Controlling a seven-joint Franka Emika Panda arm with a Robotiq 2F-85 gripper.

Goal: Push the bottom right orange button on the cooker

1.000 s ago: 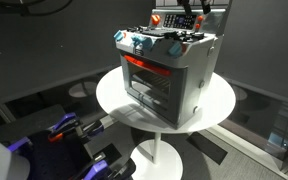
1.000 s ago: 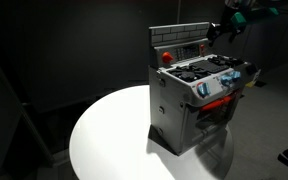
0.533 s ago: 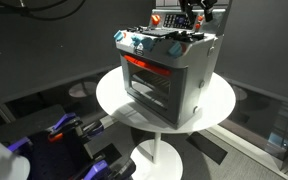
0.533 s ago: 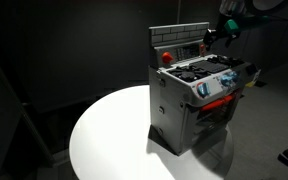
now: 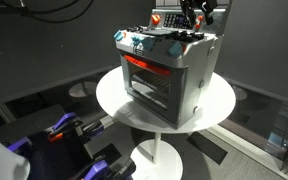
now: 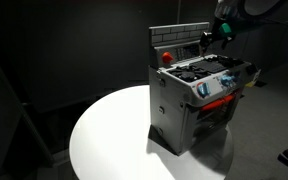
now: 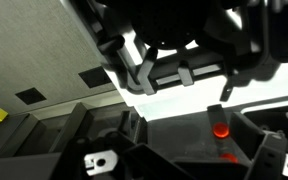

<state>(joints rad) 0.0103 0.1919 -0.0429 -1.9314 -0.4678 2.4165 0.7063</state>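
The cooker [image 5: 169,70] is a silver-grey toy stove on a round white table, also seen in an exterior view [image 6: 199,100]. It has a red-orange strip over the oven door, blue and orange knobs and an upright button panel [image 6: 179,40] at its back. My gripper [image 6: 215,36] hangs at the panel's right end, just above the stove top, and also shows in an exterior view [image 5: 196,16]. In the wrist view two glowing orange buttons [image 7: 220,129] show on the dark panel between my fingers [image 7: 199,142], which look open and empty.
The round white table [image 6: 104,135] carries only the cooker, with bare surface around it. Dark curtains surround the scene. Dark equipment with blue parts [image 5: 64,130] stands in the left foreground of an exterior view.
My gripper has moved down and in toward the right end of the button panel. The cooker has not moved.
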